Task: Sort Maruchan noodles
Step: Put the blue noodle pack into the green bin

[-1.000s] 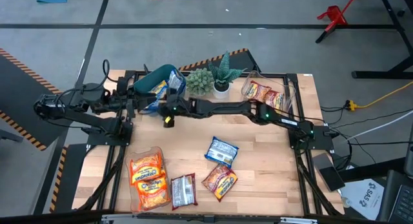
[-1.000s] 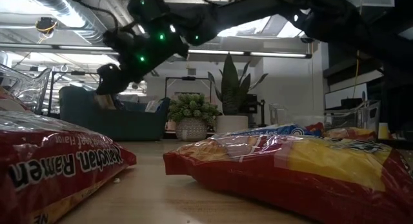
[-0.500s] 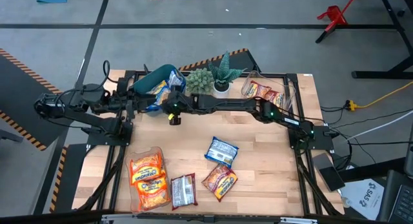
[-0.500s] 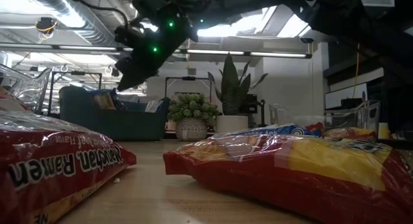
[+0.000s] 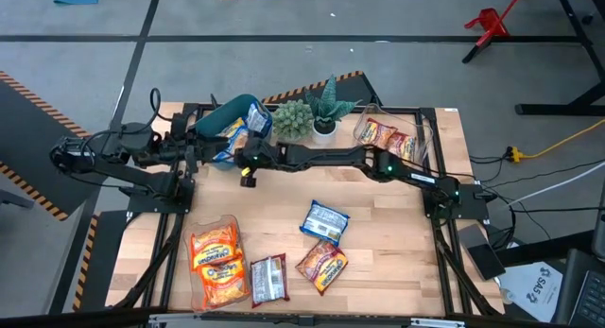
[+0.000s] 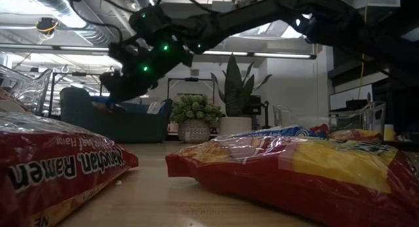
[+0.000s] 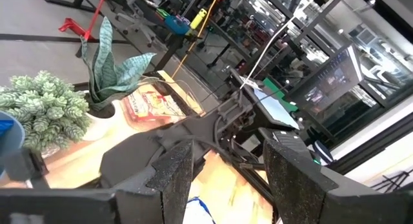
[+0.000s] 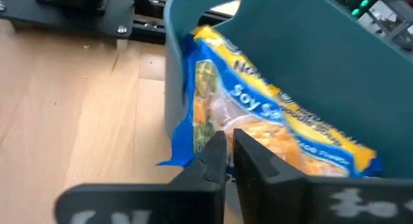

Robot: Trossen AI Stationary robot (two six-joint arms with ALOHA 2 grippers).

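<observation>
- The right gripper (image 8: 224, 153) is reached far across the table to the teal bin (image 5: 219, 115) at the far left; its fingers are seen nearly closed, with only a thin gap and nothing clearly pinched between them.
- A blue-yellow packet (image 8: 258, 121) is seen lying tilted inside the bin, one corner poking past the rim; it could be dragged out if that corner is caught by the fingers.
- The left gripper (image 7: 222, 175) is parked beside the bin, fingers apart and empty.
- The packet's lean against the bin wall is shown only in the right wrist view.
- The high view shows the remaining noodles: 2 orange packets (image 5: 215, 257) in a clear tub, 3 loose packets (image 5: 324, 220) mid-table, red packets (image 5: 388, 136) in a far tub.
</observation>
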